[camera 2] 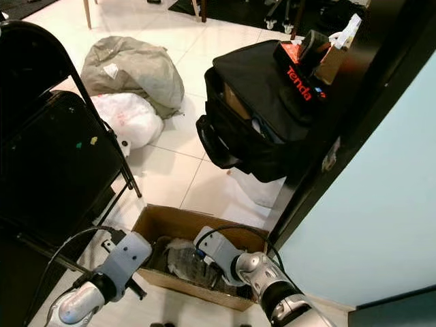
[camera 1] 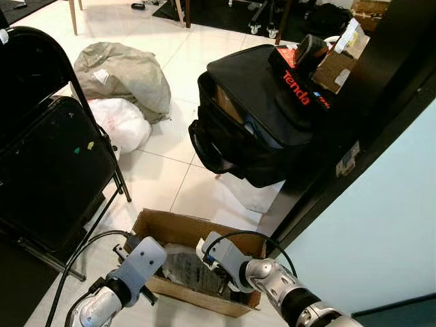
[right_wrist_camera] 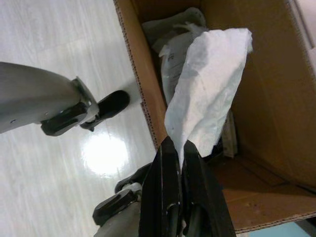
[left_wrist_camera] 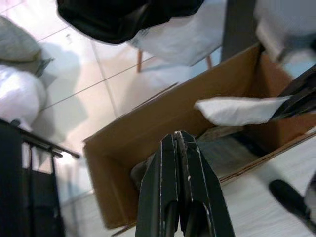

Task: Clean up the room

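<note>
Room far from tidy: grey sack (camera 1: 122, 71) and white bag (camera 1: 119, 122) on floor at 11 o'clock, black bag (camera 1: 262, 116) at 1. Cardboard box (camera 1: 153, 225) at 6 holds some trash. Right gripper (right_wrist_camera: 177, 148) pinches white tissue (right_wrist_camera: 207, 94) above it; left gripper (left_wrist_camera: 178, 143) closed, empty.

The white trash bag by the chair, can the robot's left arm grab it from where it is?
Probably not. The left gripper is shut, down by the cardboard box, and the white trash bag lies well beyond on the floor. The robot would likely need to step closer.
</note>
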